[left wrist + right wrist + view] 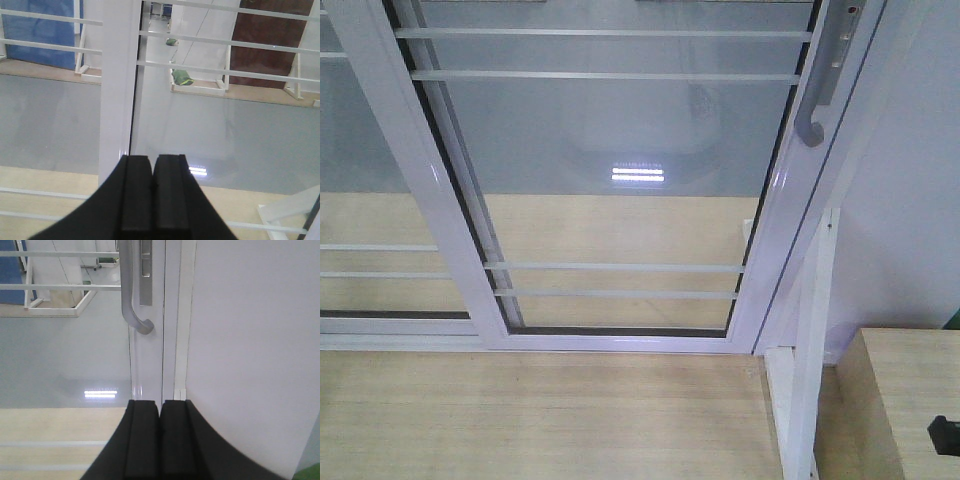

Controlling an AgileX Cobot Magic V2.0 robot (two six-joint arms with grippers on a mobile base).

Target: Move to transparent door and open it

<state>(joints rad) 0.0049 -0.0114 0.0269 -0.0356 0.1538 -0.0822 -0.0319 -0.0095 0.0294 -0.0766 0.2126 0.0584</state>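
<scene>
White-silver frame: the transparent door (620, 130) fills the middle of the front view, clear glass crossed by thin horizontal bars, its bottom rail at the far edge of the pale wood floor (540, 410)
Handle: a curved silver pull handle (131, 300) runs down the door's right stile, its lower end hooking back to the frame; this stile lies close beside the white wall (250, 340) on the right
Neighbour: a second barred glass panel (370, 130) stands just left of the door
Left gripper (152, 195): black fingers pressed together with nothing between them, pointing at a white upright (117, 85) of the frame; whether it touches cannot be told
Right gripper (160, 437): fingers pressed together, empty, low beneath the handle and apart from it, in line with the door's right stile
Beyond the glass: grey floor (60, 125) with a bright light reflection (637, 173)
Near right: a wood-topped block (910, 400) beside a white post (810, 330)
</scene>
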